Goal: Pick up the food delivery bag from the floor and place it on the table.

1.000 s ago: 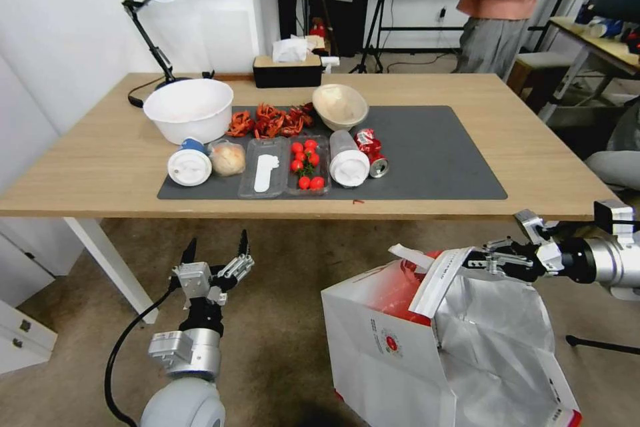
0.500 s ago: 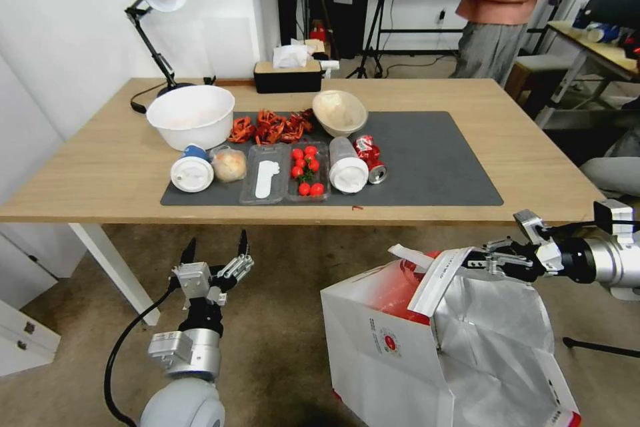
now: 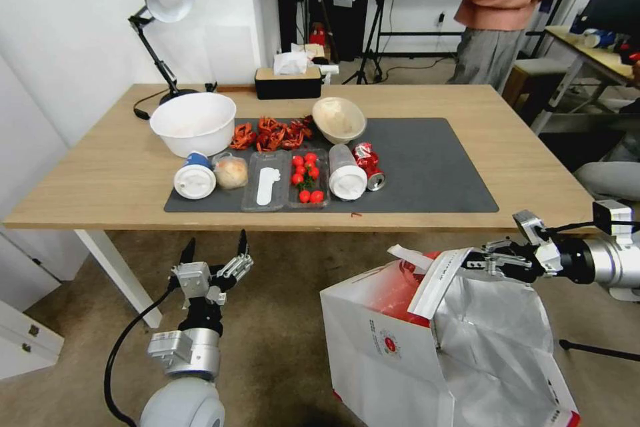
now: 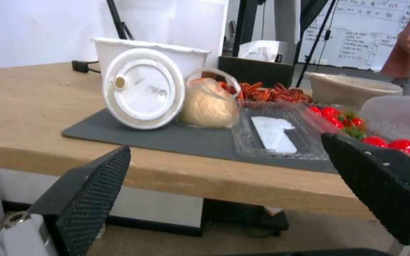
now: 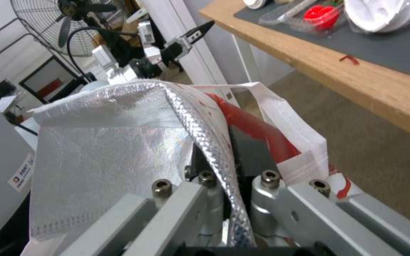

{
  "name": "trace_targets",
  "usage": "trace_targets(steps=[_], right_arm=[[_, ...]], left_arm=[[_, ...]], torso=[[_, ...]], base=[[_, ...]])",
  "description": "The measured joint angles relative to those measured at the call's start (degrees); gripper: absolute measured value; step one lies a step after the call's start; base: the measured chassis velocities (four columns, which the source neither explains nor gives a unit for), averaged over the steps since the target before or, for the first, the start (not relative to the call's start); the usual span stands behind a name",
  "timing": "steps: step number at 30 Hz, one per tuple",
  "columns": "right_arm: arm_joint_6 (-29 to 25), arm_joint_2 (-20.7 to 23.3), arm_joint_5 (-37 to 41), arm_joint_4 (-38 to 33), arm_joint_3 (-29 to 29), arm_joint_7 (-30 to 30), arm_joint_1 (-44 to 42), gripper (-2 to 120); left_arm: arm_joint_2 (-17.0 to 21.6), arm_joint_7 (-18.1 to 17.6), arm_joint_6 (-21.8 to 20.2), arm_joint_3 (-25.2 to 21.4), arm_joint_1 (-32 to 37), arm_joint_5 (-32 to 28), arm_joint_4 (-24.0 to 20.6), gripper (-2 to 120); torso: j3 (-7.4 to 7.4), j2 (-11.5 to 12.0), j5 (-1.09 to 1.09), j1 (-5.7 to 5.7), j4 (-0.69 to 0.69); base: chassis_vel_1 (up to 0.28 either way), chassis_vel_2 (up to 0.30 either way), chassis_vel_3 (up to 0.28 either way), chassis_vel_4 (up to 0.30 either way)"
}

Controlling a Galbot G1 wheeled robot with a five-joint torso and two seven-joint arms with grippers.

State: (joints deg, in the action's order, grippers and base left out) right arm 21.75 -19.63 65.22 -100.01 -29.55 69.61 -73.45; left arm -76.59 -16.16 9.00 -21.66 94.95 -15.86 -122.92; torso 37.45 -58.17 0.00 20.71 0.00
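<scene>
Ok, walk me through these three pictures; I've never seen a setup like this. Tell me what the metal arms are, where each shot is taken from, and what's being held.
This is a wheeled robot with two arms. The wide picture comes from its head, looking down; the other two come from cameras on its wrists.

The right tool is shut on the top edge of the food delivery bag, a white and red bag lined with foil, beside its strap. The left tool is open and empty, below the edge of the table.

On the table's grey mat lie a white bowl, lidded cups, cherry tomatoes and a crushed can.
</scene>
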Motion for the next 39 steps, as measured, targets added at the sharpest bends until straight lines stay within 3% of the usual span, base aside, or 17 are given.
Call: trace_targets(steps=[27,39], right_arm=[[0.1,-0.1,0.2,-0.1,0.0,0.0,0.0,0],[0.0,-0.1,0.2,0.0,0.1,0.1,-0.1,0]], left_arm=[[-0.1,-0.3,-0.5,0.1,0.7,-0.7,-0.4,100],[-0.1,-0.3,-0.1,0.0,0.6,-1.1,-0.4,100]], torso=[[4.2,-7.4,0.0,3.23,0.0],[4.37,-7.7,0.0,3.37,-0.01]], base=[[0.0,0.0,0.0,0.0],[0.0,0.0,0.0,0.0]])
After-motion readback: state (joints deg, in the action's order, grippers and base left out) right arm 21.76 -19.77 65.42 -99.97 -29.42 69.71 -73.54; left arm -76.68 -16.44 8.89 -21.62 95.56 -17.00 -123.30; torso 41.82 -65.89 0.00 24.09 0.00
